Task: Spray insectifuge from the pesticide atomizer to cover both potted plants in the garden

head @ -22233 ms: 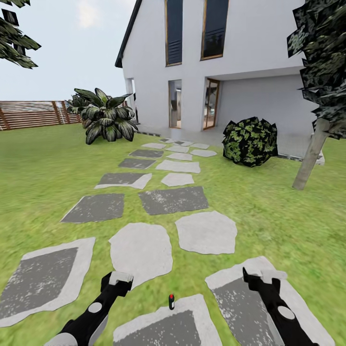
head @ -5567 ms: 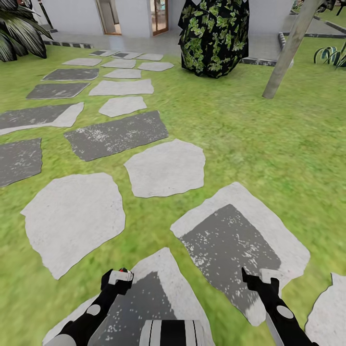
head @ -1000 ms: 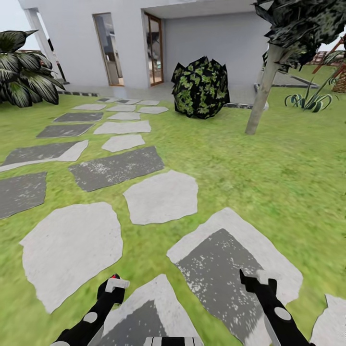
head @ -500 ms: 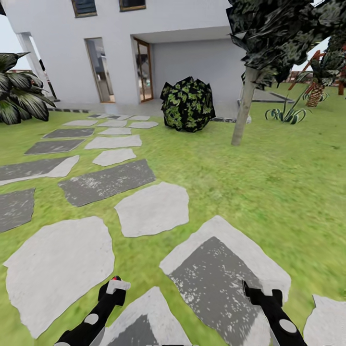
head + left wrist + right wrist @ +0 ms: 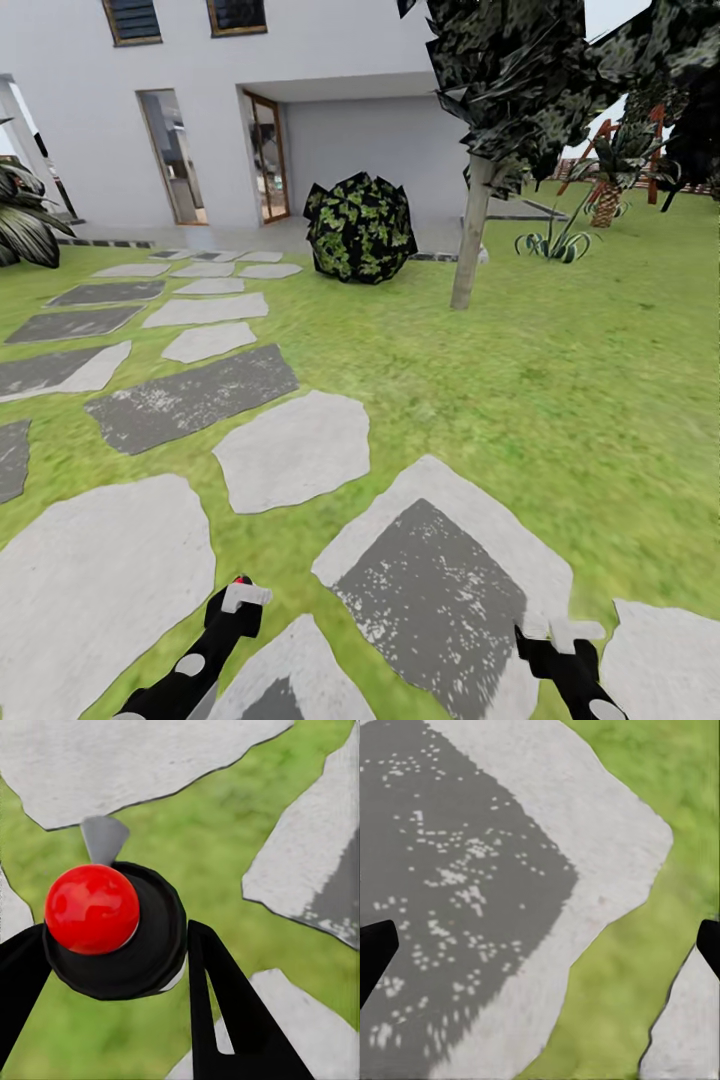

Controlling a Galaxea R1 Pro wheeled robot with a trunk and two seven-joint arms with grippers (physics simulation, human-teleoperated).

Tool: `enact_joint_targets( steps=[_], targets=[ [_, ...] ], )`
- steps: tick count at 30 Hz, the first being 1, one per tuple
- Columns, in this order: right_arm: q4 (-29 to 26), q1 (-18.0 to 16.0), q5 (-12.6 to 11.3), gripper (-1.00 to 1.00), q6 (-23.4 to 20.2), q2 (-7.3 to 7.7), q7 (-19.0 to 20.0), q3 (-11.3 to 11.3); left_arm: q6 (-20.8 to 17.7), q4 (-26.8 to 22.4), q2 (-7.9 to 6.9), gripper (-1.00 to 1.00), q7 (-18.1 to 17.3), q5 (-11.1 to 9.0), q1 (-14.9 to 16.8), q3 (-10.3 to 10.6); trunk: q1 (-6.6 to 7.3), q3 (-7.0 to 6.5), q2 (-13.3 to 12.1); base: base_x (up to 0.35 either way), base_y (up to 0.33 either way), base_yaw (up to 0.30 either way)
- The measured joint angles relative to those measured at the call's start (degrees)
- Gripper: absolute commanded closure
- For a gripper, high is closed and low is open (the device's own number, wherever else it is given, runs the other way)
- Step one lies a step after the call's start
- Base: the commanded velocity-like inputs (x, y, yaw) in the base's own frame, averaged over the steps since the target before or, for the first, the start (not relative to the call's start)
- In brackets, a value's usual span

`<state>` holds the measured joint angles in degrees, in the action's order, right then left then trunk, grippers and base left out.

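Between left gripper (image 5: 112, 952) fingers: red-capped black atomizer (image 5: 112, 930), body hidden | right gripper (image 5: 540, 945) spread

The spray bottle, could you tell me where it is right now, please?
The spray bottle is held in the left gripper, low at the left of the head view, above the paving stones; the left wrist view shows its red cap between the jaws.

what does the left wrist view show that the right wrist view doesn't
Left wrist view: the left claw closed around the pesticide atomizer, which looks like a black body with a round red top. Right wrist view: the right claw spread wide with nothing between its fingers, above a dark speckled slab. Both: green grass and pale paving stones underneath.
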<state>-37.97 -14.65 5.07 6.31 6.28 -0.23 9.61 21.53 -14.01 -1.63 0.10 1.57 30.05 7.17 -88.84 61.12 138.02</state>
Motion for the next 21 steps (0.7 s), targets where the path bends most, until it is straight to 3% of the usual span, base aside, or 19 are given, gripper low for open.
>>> enact_joint_targets(
  steps=[7,21],
  targets=[
    [3.44,0.00,-0.05,-1.00,4.87,-0.09,-0.01,-0.03,0.00,0.01,-0.01,1.00,0.00,-0.05,-0.01,-0.04,1.54,-1.26,-2.81,0.000,0.000,-0.042],
    [3.81,0.02,-0.06,-1.00,6.34,-0.01,0.02,-0.04,0.00,0.03,-0.01,1.00,0.06,-0.06,0.00,-0.09,4.40,-3.74,-8.03,0.000,0.000,-0.254]
  ],
)
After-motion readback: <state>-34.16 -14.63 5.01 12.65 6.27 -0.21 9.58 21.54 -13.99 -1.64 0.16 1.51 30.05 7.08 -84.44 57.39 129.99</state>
